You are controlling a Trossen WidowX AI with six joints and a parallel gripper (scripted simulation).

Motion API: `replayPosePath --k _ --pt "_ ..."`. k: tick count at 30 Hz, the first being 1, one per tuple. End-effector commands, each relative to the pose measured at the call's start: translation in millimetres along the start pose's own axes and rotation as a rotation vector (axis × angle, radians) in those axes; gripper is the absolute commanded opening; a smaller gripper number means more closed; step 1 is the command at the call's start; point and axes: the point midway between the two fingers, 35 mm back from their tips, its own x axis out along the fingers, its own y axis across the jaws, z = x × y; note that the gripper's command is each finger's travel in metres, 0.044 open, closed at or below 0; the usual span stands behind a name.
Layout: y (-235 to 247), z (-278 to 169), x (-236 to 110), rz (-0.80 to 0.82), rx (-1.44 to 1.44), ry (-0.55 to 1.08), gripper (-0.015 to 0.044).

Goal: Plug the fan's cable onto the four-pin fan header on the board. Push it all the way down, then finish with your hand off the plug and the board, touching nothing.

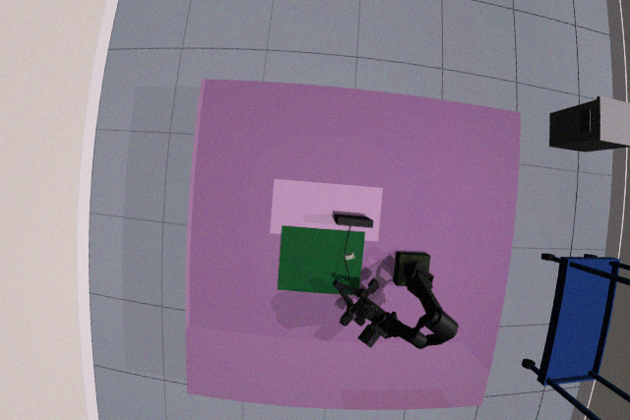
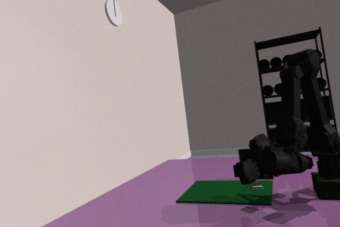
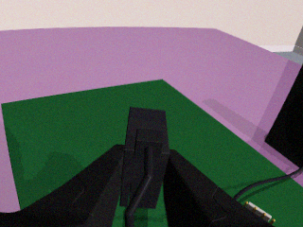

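Nearest the work, the gripper (image 1: 353, 288) (image 2: 248, 177) (image 3: 144, 155) is clamped on the black cable plug (image 3: 148, 134); the wrist view shows the plug between the two fingers. Grasping is complete. The cable (image 1: 346, 242) (image 2: 253, 190) (image 3: 265, 181) trails from the plug's near face and runs over the board toward the fan.

The white four-pin fan header (image 1: 349, 256) (image 2: 257, 186) (image 3: 259, 212) stands upright on the green board (image 1: 310, 258) (image 2: 214, 191) (image 3: 71, 128), its pins exposed. The plug is apart from it, off to one side and seemingly above the board. Mating has not begun. Whether the plug's sockets face the pins correctly cannot be told.

Beyond the header, the black fan (image 1: 351, 219) (image 3: 289, 128) stands upright just past the board's edge.

Steps outstanding, as judged: (1) carry the plug over the header; (2) align it with all four pins; (3) press to full depth; (4) release and withdraw clear of plug and board. Caution: an offset of one pin, or cable drag, could spoil the seating.

Farther off, a black storage rack (image 2: 288, 38) stands by the wall; it plays no part.
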Motion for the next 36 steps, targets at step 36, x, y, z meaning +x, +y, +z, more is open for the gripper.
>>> replayPosePath --k 36 --pt "-1.3 -34.6 7.2 -0.002 0.003 -0.008 0.0000"
